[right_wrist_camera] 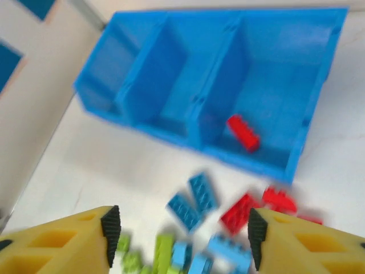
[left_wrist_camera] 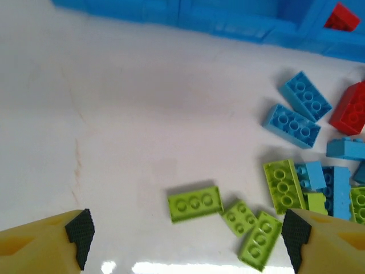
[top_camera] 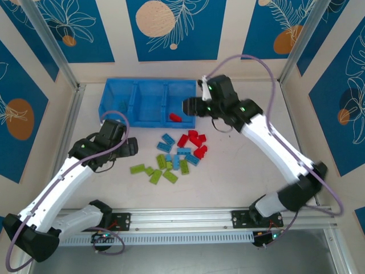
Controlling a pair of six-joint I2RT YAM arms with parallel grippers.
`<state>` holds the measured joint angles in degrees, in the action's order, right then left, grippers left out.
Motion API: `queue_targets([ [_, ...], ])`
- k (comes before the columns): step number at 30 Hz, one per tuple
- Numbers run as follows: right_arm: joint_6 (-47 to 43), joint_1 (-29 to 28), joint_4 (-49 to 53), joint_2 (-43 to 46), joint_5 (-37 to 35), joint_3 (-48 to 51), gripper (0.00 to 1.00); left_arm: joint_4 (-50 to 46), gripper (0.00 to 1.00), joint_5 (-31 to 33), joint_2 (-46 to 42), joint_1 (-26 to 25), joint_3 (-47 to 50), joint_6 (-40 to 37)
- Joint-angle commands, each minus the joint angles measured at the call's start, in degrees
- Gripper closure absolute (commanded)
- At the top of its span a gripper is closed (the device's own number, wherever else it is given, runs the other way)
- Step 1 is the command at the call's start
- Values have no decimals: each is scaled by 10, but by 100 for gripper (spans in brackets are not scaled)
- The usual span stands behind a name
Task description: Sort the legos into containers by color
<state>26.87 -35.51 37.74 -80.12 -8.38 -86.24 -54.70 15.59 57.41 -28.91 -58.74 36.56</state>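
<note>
The legos lie in a loose pile on the white table in front of the blue containers tray. One red brick lies in the tray's right compartment; the other two compartments look bare. My left gripper hangs open just left of the pile, and a lime green brick lies on the table below its fingers, untouched. My right gripper is open and holds nothing, hovering at the tray's right front corner. Below it are blue bricks and red bricks.
Light blue bricks and a red one lie right of the left gripper, near the tray's front wall. Bare white table stretches left of the pile. Metal frame posts and patterned walls close in the table.
</note>
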Motion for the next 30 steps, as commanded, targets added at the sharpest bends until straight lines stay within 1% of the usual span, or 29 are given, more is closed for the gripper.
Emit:
queue_targets([
  [1, 24, -23, 41, 62, 64, 92, 31, 6, 12, -76, 7, -3, 67, 150],
  [3, 23, -39, 52, 96, 62, 126, 25, 39, 8, -100, 35, -7, 102, 159],
  [5, 18, -50, 71, 107, 57, 137, 20, 53, 2, -107, 77, -11, 110, 140],
  [6, 17, -55, 82, 108, 51, 139, 19, 58, 0, -103, 102, -12, 110, 128],
  [9, 19, -58, 95, 107, 44, 148, 16, 85, 0, -101, 159, -13, 115, 109],
  [12, 20, -60, 92, 105, 47, 157, 15, 125, 0, -104, 196, -15, 125, 97],
  [15, 23, -60, 85, 105, 46, 162, 14, 136, 0, -88, 228, -15, 124, 92],
  [23, 34, -63, 83, 97, 45, 154, 13, 147, 0, -84, 293, -15, 133, 99],
  [25, 37, -66, 85, 96, 46, 152, 13, 153, 6, -86, 304, -15, 138, 100],
  [27, 39, -69, 87, 96, 44, 150, 13, 161, 16, -91, 310, -15, 143, 102],
  [30, 44, -74, 93, 96, 39, 146, 13, 166, 25, -104, 313, -15, 146, 100],
])
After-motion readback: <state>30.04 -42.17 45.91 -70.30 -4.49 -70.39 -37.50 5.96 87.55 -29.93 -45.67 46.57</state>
